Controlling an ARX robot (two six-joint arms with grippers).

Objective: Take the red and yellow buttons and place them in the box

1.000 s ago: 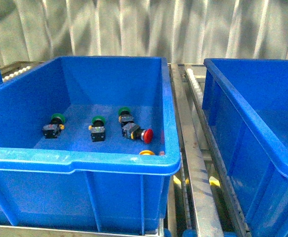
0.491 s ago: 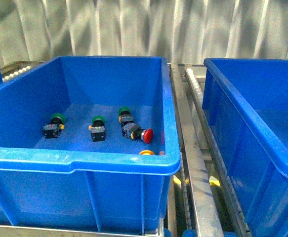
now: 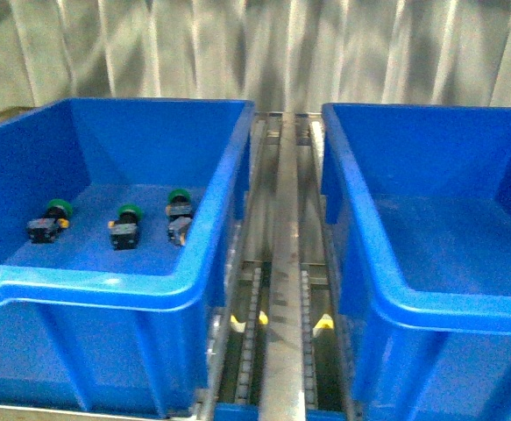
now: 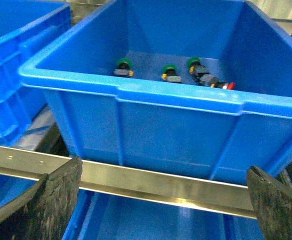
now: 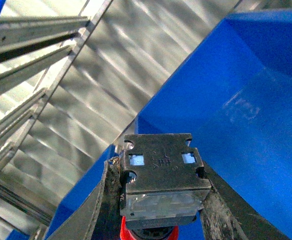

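1. Blue plastic makes up both bins: the left bin (image 3: 204, 219) and the right bin (image 3: 360, 228) stand side by side on a metal roller rack (image 3: 283, 289), with a gap of rails between them.
2. Three green buttons (image 3: 119, 226) lie in a row on the left bin's floor; in the front view its near wall hides whatever lies closer.
3. The left wrist view shows a red button (image 4: 221, 84) on its side just beside the rightmost green one.
4. The left gripper (image 4: 161, 200) is spread wide with nothing between its fingers (image 4: 45, 200), outside the bin, in front of a steel rail (image 4: 151, 182).
5. The right gripper (image 5: 158, 200) is clamped on another red button's black body (image 5: 161, 182), red cap (image 5: 148, 234) just visible, near a blue bin wall.
6. Corrugated metal sheeting (image 3: 237, 48) backs the scene.
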